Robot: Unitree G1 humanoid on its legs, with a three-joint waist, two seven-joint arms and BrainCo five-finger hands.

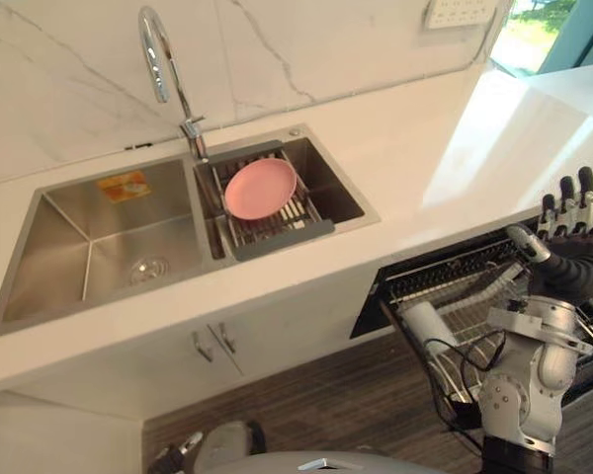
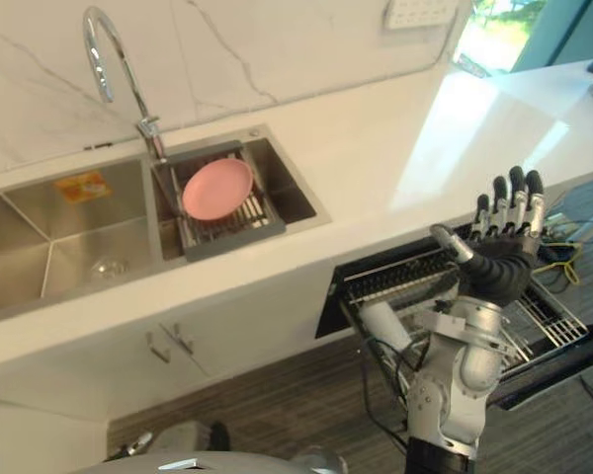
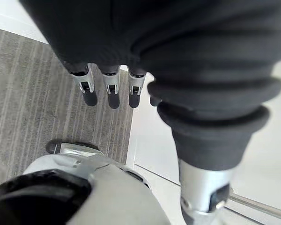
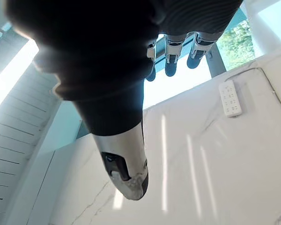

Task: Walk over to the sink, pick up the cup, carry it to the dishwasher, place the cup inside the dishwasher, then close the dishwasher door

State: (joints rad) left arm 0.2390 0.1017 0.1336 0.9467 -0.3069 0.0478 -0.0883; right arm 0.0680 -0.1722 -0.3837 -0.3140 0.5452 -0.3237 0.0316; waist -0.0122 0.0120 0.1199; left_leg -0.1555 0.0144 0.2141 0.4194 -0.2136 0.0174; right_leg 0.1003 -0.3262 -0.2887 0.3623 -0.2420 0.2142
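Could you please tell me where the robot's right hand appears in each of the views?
Left eye view: right hand at the right edge, open, raised over the dishwasher rack.
Right eye view: right of centre, over the same rack.
Right wrist view: its fingers before the window.
Left wrist view: looks along the left hand at the floor.
Shared landmark: the white wall panel.

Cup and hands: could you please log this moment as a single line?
cup: lying in dishwasher rack | right hand: open, raised, empty | left hand: open, empty | dishwasher door: open
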